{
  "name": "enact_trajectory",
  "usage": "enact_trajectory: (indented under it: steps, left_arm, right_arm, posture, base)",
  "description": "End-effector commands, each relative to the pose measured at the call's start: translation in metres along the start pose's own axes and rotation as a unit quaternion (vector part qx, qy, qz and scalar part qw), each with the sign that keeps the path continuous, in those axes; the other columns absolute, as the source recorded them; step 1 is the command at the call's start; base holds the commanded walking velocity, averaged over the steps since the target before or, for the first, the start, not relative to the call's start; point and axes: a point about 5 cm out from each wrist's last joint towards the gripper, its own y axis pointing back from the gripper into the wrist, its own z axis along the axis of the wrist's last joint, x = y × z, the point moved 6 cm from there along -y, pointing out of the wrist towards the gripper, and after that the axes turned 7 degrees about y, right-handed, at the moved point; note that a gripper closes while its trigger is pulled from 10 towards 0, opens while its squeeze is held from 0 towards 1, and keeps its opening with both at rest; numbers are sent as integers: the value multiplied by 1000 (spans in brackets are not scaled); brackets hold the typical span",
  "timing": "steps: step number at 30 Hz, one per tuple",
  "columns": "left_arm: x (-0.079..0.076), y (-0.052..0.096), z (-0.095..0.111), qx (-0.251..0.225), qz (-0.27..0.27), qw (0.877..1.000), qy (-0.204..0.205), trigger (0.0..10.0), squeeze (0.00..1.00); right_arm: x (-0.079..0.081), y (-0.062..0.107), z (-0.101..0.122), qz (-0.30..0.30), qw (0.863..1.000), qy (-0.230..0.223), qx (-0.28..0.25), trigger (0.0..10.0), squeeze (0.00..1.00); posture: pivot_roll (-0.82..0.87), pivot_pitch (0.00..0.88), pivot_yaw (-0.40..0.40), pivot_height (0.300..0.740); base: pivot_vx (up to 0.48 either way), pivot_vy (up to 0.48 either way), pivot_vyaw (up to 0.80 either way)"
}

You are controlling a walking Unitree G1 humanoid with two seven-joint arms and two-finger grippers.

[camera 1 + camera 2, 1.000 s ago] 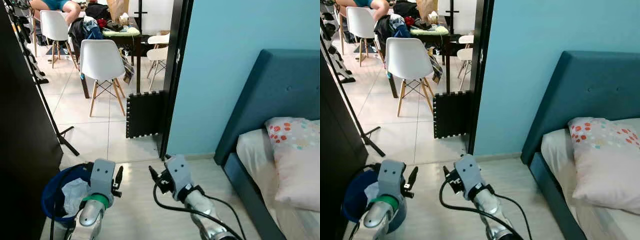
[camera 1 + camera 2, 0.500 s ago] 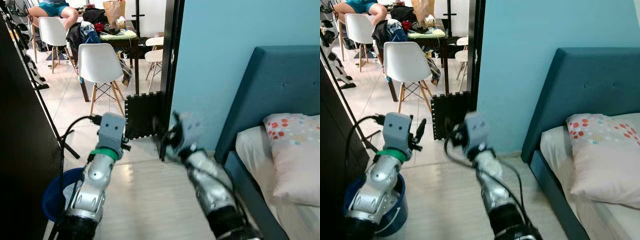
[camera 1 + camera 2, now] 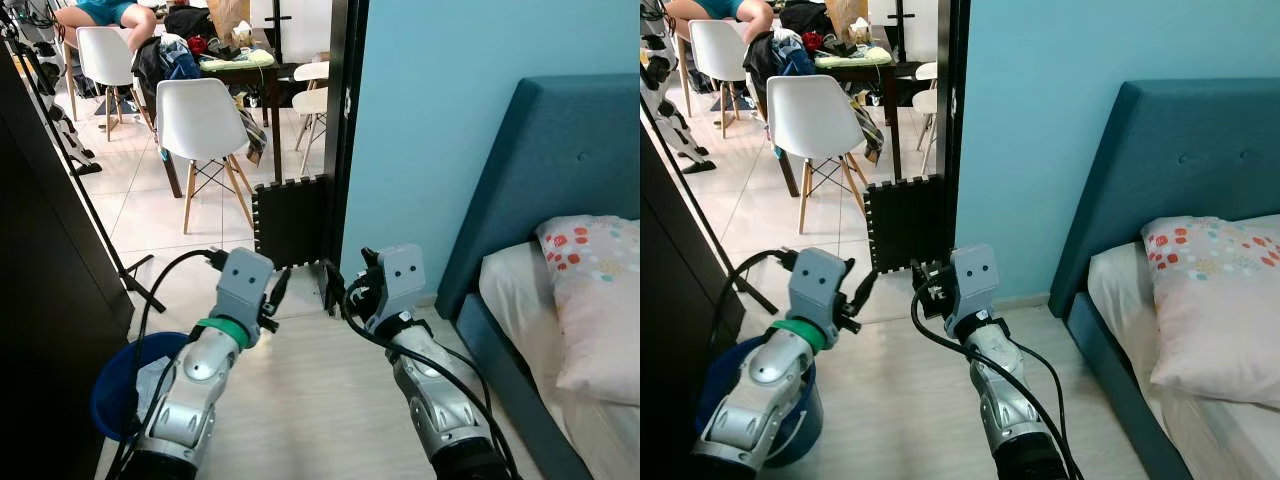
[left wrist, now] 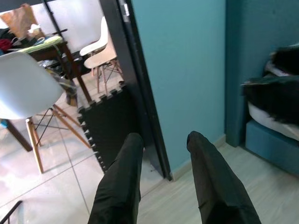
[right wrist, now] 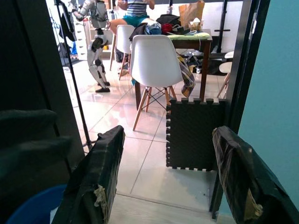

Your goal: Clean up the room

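Here I had both arms raised over the pale floor by the doorway, the left gripper (image 3: 277,293) with its jaws a little apart and holding nothing, the right gripper (image 5: 163,179) with its jaws wide and likewise bare. The blue bucket (image 3: 118,375) with crumpled white paper (image 3: 150,377) in it sat on the floor under my left arm, beside the dark wardrobe (image 3: 40,300). Ahead, a black foam mat (image 3: 290,220) leaned against the door frame, white chairs (image 3: 200,125) stood by the cluttered desk (image 3: 240,65) beyond, and the bed (image 3: 560,330) with its spotted pillow (image 3: 595,300) lay at my right.
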Motion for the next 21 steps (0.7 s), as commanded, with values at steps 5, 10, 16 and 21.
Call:
enact_trajectory:
  steps: [5, 10, 16, 21]
  left_arm:
    - [-12, 3, -7, 4, -22, 1000, -3, 10000, 0]
    - [-14, 4, -7, 5, -27, 1000, -2, 10000, 0]
    - [-18, 5, -7, 7, -34, 999, 0, 10000, 0]
    - [-21, 6, -8, 7, -38, 999, -1, 10000, 0]
  right_arm:
    - [14, 4, -9, 14, 1000, -9, 17, 10000, 0]
    - [14, 6, -12, 15, 1000, -9, 23, 10000, 0]
    - [13, 8, -15, 13, 999, -8, 32, 10000, 0]
    - [13, 9, -17, 12, 999, -8, 36, 10000, 0]
  posture:
    - [-139, 26, 56, 735]
    - [-139, 25, 57, 735]
    - [-141, 27, 61, 735]
    - [-142, 27, 61, 735]
  base:
    - [232, 0, 0]
    - [463, 0, 0]
    - [409, -247, 0]
    - [404, -254, 0]
